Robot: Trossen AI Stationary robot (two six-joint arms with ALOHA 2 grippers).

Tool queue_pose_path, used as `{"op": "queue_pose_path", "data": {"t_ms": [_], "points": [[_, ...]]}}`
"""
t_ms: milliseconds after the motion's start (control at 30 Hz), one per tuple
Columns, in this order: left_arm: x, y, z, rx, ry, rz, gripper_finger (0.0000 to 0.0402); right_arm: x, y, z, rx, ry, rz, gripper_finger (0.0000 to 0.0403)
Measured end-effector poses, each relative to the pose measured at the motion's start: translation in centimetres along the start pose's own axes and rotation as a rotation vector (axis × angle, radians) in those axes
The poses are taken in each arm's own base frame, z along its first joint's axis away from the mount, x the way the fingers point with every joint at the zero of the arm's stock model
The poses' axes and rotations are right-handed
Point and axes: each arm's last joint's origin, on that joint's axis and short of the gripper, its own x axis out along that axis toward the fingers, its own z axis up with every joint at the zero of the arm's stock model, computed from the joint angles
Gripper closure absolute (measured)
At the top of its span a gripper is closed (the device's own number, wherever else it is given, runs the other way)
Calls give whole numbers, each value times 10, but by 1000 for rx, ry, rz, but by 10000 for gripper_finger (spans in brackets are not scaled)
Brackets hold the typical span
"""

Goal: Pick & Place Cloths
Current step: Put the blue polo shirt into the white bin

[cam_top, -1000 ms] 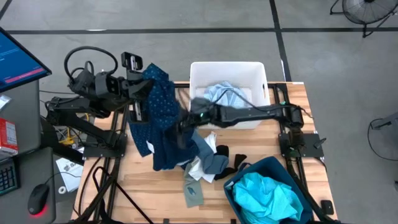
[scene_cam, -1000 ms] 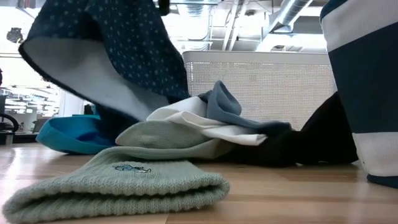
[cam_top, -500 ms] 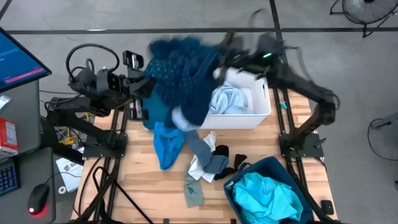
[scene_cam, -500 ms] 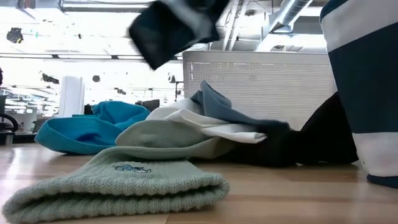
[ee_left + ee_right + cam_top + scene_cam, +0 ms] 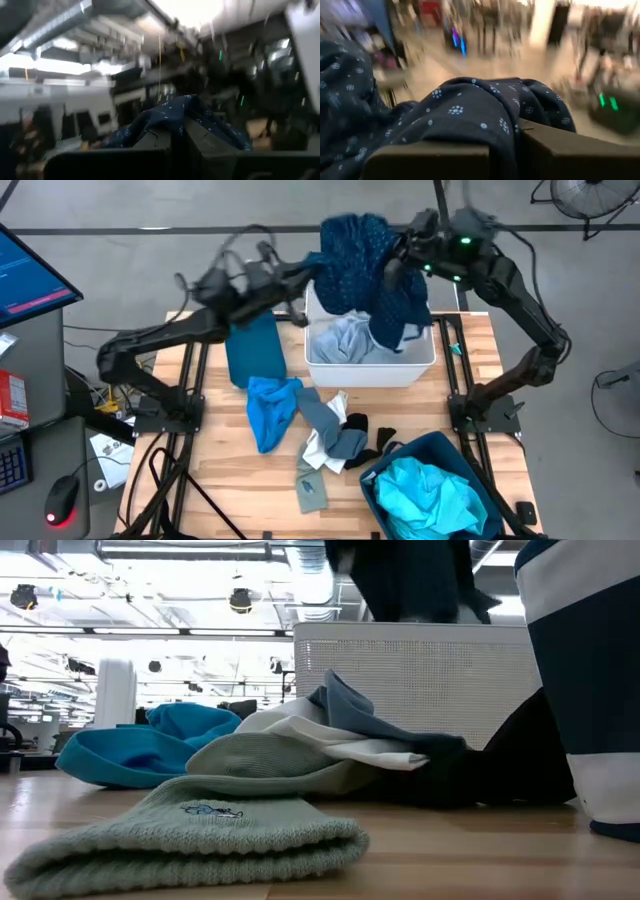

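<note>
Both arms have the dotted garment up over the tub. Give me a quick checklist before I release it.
1. Right gripper shut on dotted garment: ok.
2. Left gripper shut on the same garment: ok.
3. Garment above the white tub: ok, bulk hangs over it.
4. Hem inside the rim: not ok, one fold drapes at the tub's right edge.
5. Room in tub: ok, only a pale cloth inside.
6. Other cloths snagged: cannot tell; bright blue cloth lies on the table.
</note>
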Motion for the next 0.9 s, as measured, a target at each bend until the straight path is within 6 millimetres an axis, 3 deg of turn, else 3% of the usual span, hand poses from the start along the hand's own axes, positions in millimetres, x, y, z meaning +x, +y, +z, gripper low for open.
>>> {"op": "queue_pose_path", "data": {"t_ms": [200,433,667,900], "points": [[17,-1,-70,28,303,-25,401,30,1,-47,-38,365,-33,403],[19,-4,-126,48,578,-69,401,64,6,-105,-76,706,-17,403],[16,-4,-164,31,750,-77,400,94,5,-154,-94,954,-19,403],[7,8,-178,-105,902,15,388,100,5,-161,-119,988,-52,366]]}}
